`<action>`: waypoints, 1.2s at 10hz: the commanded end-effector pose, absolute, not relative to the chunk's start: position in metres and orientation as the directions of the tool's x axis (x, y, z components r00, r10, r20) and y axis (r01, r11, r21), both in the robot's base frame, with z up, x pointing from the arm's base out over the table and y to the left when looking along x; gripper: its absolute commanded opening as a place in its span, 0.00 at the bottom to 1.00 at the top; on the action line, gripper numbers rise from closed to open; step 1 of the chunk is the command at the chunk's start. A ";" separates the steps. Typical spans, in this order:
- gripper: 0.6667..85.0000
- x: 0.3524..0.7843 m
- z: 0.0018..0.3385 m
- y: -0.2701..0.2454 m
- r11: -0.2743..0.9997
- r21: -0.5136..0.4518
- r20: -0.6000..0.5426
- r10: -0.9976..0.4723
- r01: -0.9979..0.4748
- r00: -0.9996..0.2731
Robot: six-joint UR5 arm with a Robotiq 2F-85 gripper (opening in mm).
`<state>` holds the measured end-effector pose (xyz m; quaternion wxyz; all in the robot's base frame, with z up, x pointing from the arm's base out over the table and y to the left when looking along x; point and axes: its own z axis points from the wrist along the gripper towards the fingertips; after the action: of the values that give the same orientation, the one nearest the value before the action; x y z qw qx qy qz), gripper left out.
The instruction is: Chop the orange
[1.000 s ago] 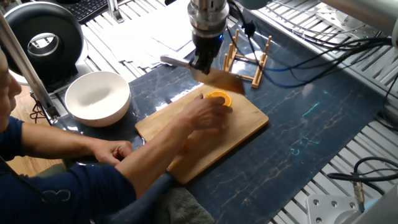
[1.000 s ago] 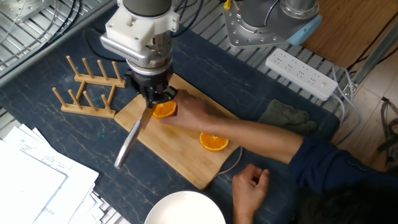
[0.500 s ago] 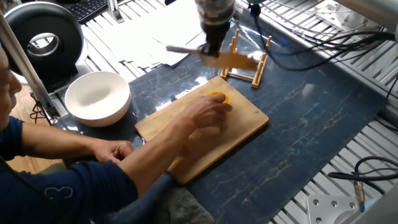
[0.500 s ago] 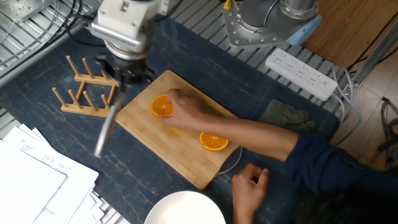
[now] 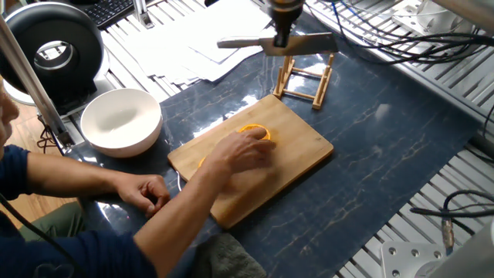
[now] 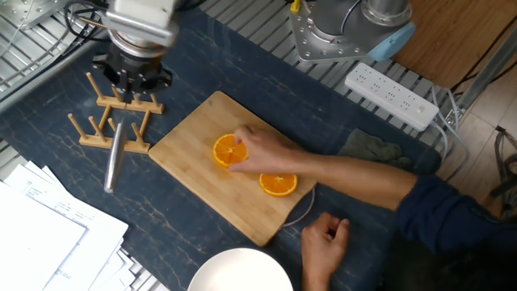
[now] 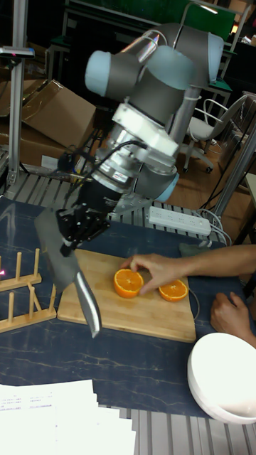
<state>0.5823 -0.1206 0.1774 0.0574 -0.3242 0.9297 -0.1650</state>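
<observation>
One fixed view: the gripper [image 5: 284, 32] clamps the knife [image 5: 266, 44] above the rack [image 5: 306, 77], clear of the person's hand [image 5: 235, 154].

Other fixed view: two orange halves [image 6: 230, 151] on the cutting board [image 6: 194, 190], at four o'clock from the gripper.

Tall view: the hand steadies one half for cutting.

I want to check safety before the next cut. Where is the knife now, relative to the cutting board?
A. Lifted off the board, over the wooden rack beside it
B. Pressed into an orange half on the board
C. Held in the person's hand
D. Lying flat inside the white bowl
A: the gripper holds the knife above the wooden rack, clear of the cutting board, where a hand touches an orange half.
</observation>
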 end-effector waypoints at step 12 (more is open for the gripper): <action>0.01 0.555 0.118 -0.139 0.825 -0.081 -0.162 -0.565 -0.559 -0.809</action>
<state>0.5578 -0.1437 0.1234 0.0818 -0.3113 0.9457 -0.0447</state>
